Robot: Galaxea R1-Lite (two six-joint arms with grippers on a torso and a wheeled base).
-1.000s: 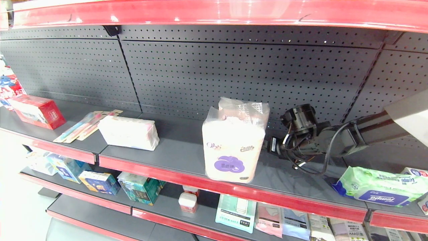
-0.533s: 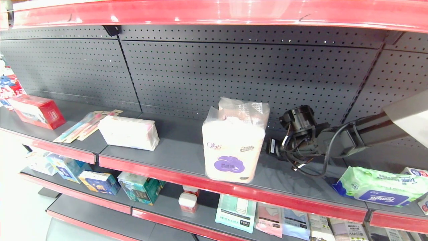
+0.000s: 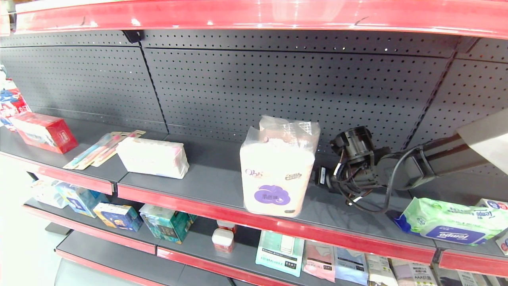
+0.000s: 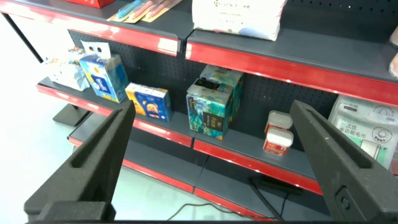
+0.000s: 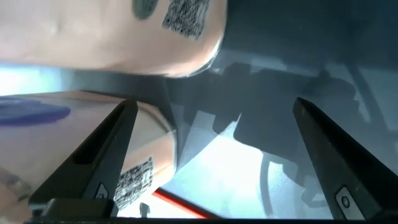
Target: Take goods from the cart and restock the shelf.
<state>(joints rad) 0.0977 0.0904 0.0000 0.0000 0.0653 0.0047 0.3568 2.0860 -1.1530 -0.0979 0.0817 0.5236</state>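
Standing upright on the shelf [image 3: 206, 174], the toilet paper pack [image 3: 278, 167] was just left of the right gripper [image 5: 214, 109], its long axis vertical. That gripper was spread and released, holding nothing, and its arm was nearer. The left gripper [image 4: 211, 106], also spread, faced the lower shelves [image 4: 249, 155].

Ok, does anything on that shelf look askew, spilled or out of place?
Only mildly. The toothbrush packs lie flat and fanned at a slant on the shelf. The tissue pack stands upright, close to the front edge. Nothing looks spilled or damaged.
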